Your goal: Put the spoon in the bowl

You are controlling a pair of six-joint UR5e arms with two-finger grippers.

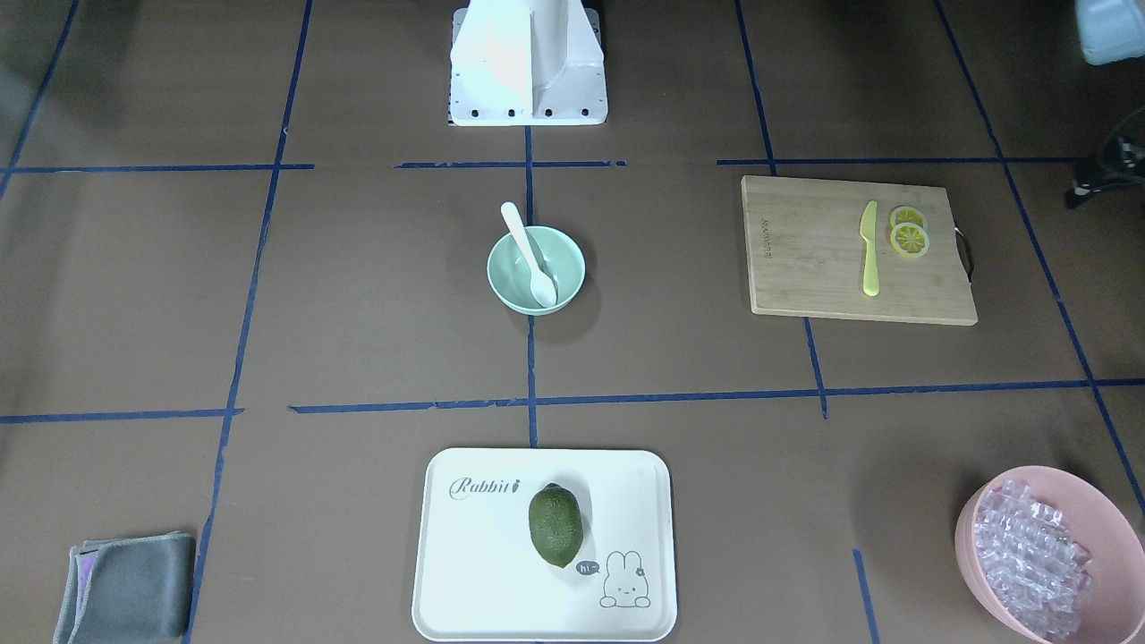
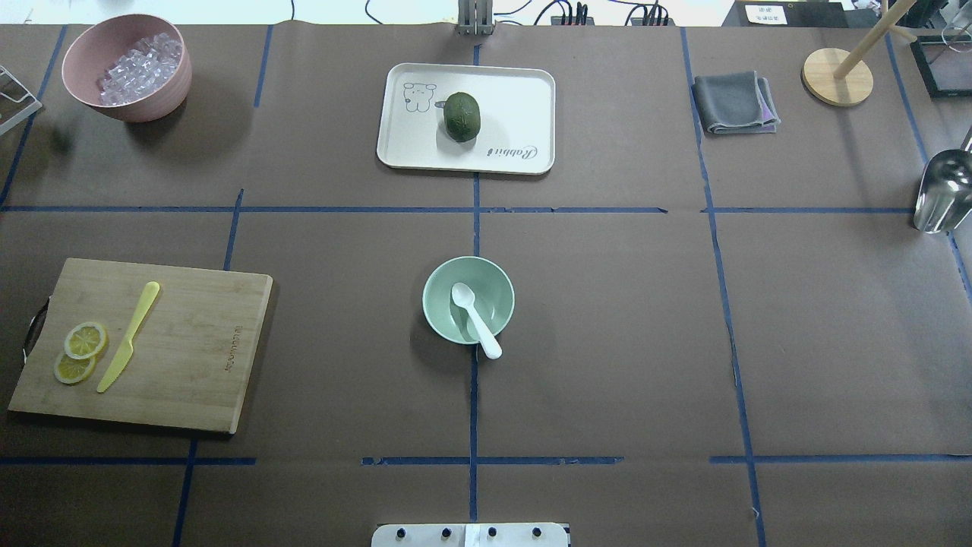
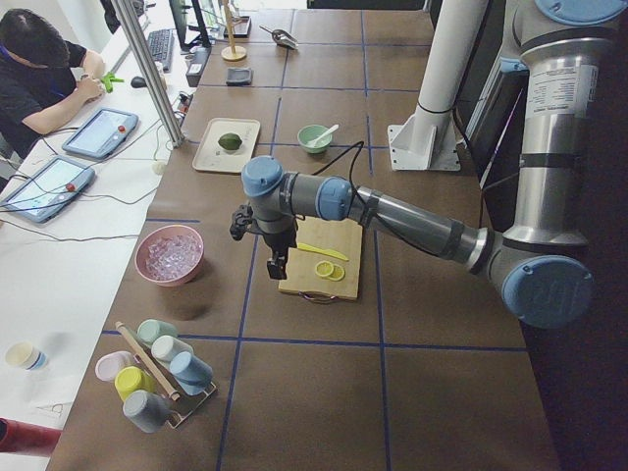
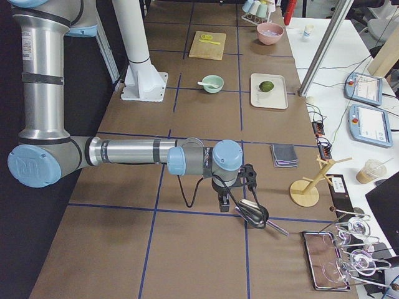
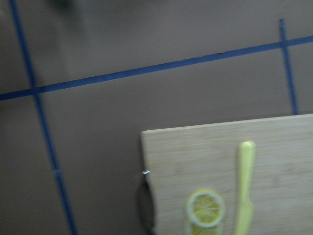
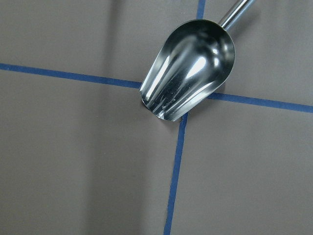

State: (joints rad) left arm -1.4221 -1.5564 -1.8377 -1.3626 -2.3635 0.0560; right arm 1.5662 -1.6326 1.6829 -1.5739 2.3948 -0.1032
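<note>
Spoon (image 2: 474, 319) lies in the mint-green bowl (image 2: 437, 304), scoop inside, handle slanting over the rim toward the robot. One spoon, one such bowl, one yellow knife (image 2: 129, 336), two lemon slices (image 2: 85, 339). The left gripper (image 3: 278, 267) and the right gripper (image 4: 224, 204) are holding nothing; whether either is open cannot be told.

You see a wide brown surface (image 2: 607, 319) marked into big squares by blue tape lines (image 2: 577, 210). A long white desk (image 3: 49, 265) runs along one side of it, with two tablets (image 3: 98, 132) lying on top. A shiny metal post (image 3: 147, 74) stands at the desk's edge. The light is bright and even.
</note>
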